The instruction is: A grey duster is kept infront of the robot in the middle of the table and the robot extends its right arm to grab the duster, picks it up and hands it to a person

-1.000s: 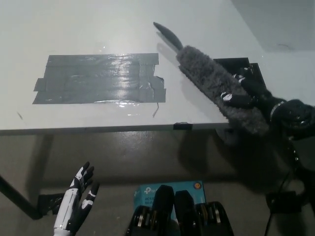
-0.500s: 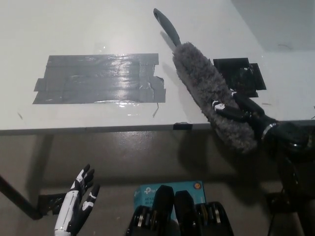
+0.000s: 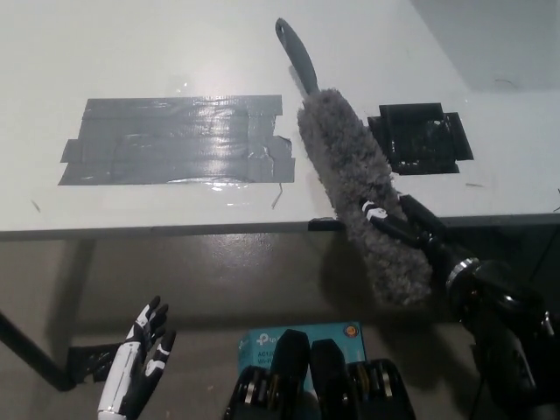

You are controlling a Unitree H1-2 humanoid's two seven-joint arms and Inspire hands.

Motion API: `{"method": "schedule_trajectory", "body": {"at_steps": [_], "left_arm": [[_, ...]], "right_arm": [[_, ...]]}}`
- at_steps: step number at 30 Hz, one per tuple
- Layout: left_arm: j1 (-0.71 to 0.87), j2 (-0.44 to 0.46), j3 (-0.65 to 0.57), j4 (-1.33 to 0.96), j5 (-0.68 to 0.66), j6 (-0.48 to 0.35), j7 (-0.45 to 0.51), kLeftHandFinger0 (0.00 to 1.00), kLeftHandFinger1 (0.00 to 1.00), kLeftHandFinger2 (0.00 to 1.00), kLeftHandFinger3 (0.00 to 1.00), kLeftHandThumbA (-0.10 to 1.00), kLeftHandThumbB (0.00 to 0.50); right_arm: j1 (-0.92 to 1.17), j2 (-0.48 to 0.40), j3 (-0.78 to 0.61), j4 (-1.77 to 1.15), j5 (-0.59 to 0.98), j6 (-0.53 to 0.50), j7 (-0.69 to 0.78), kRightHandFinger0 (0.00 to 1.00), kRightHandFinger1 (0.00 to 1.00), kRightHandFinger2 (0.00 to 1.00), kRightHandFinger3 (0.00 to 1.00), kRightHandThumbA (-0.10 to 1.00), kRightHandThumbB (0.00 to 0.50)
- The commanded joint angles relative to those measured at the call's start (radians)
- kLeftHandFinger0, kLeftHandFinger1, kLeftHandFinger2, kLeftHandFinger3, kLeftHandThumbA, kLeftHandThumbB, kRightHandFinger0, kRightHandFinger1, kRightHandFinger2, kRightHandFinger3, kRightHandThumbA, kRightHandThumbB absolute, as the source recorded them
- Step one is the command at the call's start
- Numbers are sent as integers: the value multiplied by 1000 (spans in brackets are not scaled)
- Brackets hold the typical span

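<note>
The black right hand [image 3: 409, 226] has its fingers closed around the grey duster [image 3: 354, 179], lifted off the table [image 3: 175, 52]; next it must be offered to a person, none visible. The white left hand [image 3: 138, 367] rests open at the near left.

I see the duster [image 3: 354, 188]: a long, fluffy grey brush head with a slim dark grey handle. It slants across the table's [image 3: 175, 52] right front edge, handle end pointing up and away over the white top, brush end hanging past the edge toward me. My black right robot hand [image 3: 404, 223] grips its lower part
</note>
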Motion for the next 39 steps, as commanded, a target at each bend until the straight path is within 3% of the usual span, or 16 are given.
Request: {"method": "schedule_trajectory", "body": {"at_steps": [1,20,30,36,37,38,39], "left_arm": [[-7,16,5,-64,28,-34,25,1000,1000,1000,1000,853,311],[-15,19,8,-65,21,-14,21,963,1000,1000,1000,886,324],[-18,22,7,-58,22,-22,20,959,1000,1000,1000,882,308],[-13,20,7,-62,19,-23,19,945,1000,1000,1000,874,301],[-14,20,7,-59,18,-25,19,944,1000,1000,1000,873,301],[-14,20,7,-58,17,-26,19,944,1000,1000,1000,872,301],[-14,20,7,-57,15,-26,18,944,1000,1000,1000,872,302]], "right_arm": [[-55,85,-49,-388,815,65,-315,0,446,869,1000,-100,124],[-21,110,-33,-483,884,65,-432,0,458,903,1000,-100,127],[-16,93,-12,-502,933,65,-466,0,458,924,1000,-100,103],[-11,77,1,-506,947,65,-456,0,468,924,1000,-100,124],[-8,76,0,-504,970,65,-459,36,511,932,1000,-36,141],[-2,74,1,-505,981,65,-442,308,803,1000,1000,144,239],[4,72,3,-506,990,65,-420,550,981,1000,1000,268,332]]}}
